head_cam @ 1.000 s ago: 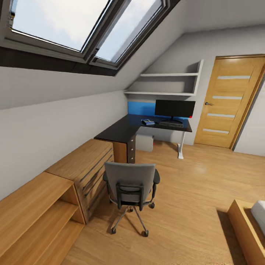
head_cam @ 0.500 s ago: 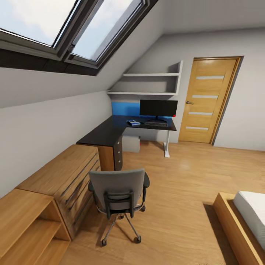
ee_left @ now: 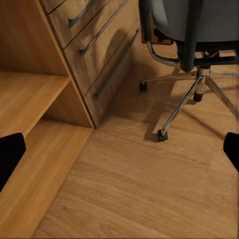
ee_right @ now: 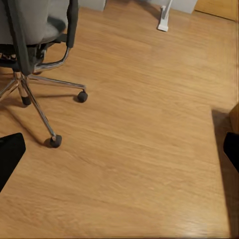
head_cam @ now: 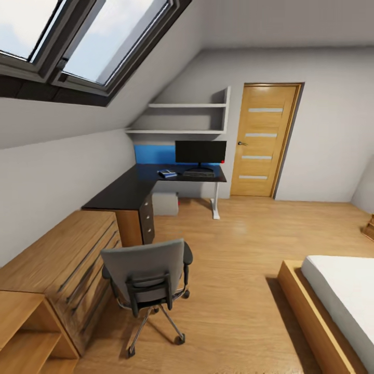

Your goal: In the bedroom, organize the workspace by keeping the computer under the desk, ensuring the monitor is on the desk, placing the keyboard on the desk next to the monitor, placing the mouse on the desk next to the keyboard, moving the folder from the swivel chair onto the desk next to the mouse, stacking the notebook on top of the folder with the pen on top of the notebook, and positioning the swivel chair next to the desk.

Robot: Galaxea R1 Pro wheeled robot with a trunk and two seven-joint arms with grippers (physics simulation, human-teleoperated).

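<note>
One swivel chair (head_cam: 148, 272) sits lower left, one monitor (head_cam: 200, 152) on the desk (head_cam: 124, 189) at centre, both grippers (ee_left: 119, 154) (ee_right: 119, 154) spread wide, holding nothing.

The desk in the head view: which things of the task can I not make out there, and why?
- On the desk, a small blue item beside the monitor: too small to tell folder, notebook or pen apart.
- The mouse: too small to find near the keyboard.
- The swivel chair: its backrest hides the seat, so what lies on it cannot be seen.
- The pale box under the desk: partly hidden by the drawer unit.
</note>
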